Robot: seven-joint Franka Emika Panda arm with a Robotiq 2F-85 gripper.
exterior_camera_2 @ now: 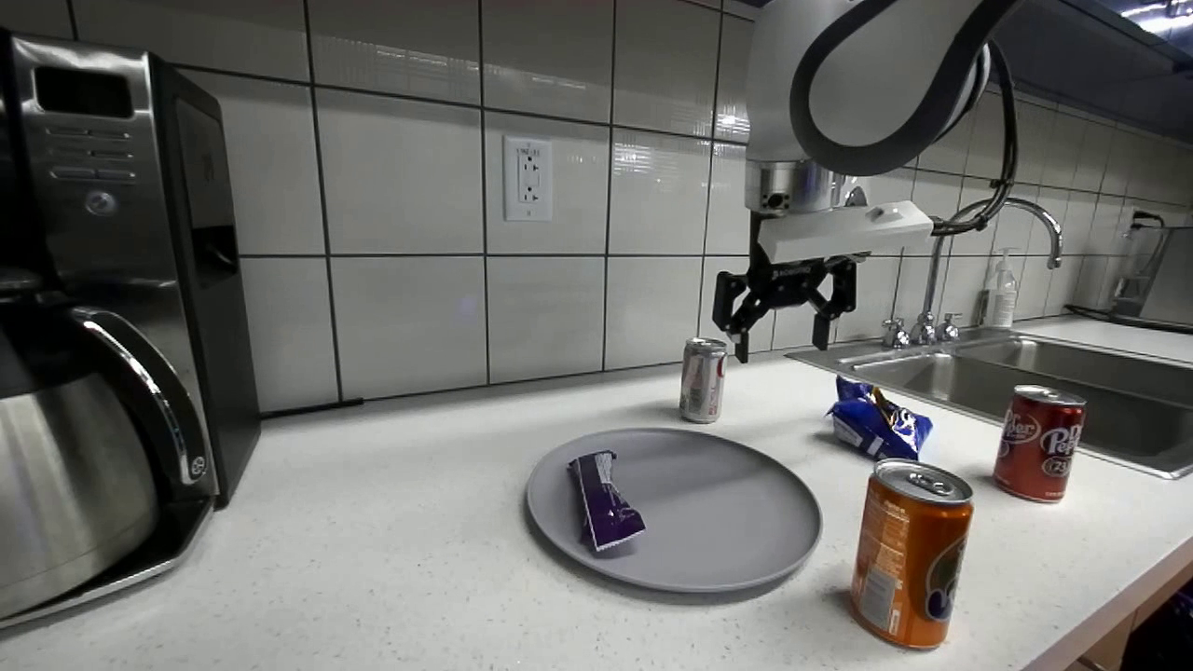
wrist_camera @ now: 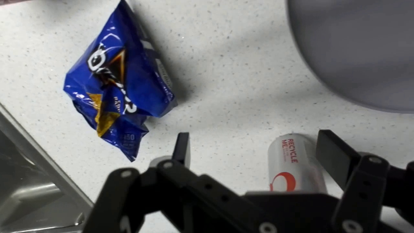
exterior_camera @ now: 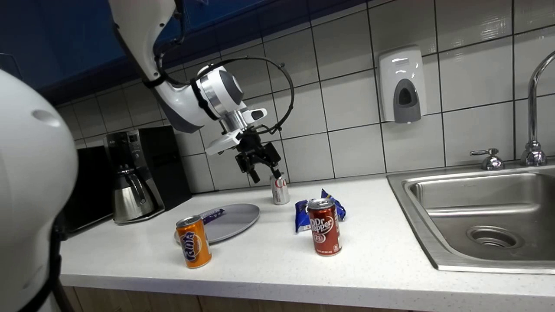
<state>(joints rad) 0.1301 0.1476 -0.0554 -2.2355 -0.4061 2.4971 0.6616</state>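
- The silver can [exterior_camera_2: 702, 382] stands upright on the counter [exterior_camera_2: 391, 522], near the tiled wall [exterior_camera_2: 401, 177].
- I expect smooth, slippery metal, thin enough to dent; I can't tell whether it's full. I'd take hold around mid-body.
- My gripper [exterior_camera_2: 781, 347] is spread wide, holding nothing, above the counter near the silver can.
- The gray plate [exterior_camera_2: 727, 503] and blue bag [exterior_camera_2: 876, 424] lie near it; the orange can [exterior_camera_2: 909, 559] and red can [exterior_camera_2: 1039, 447] stand farther out.

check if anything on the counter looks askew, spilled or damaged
The blue snack bag on the counter near the sink looks crumpled: folds break up its lettering and one pointed corner sticks up. I can't tell if it's torn. The Fanta can, Dr Pepper can and silver can stand upright, and I see no spill.
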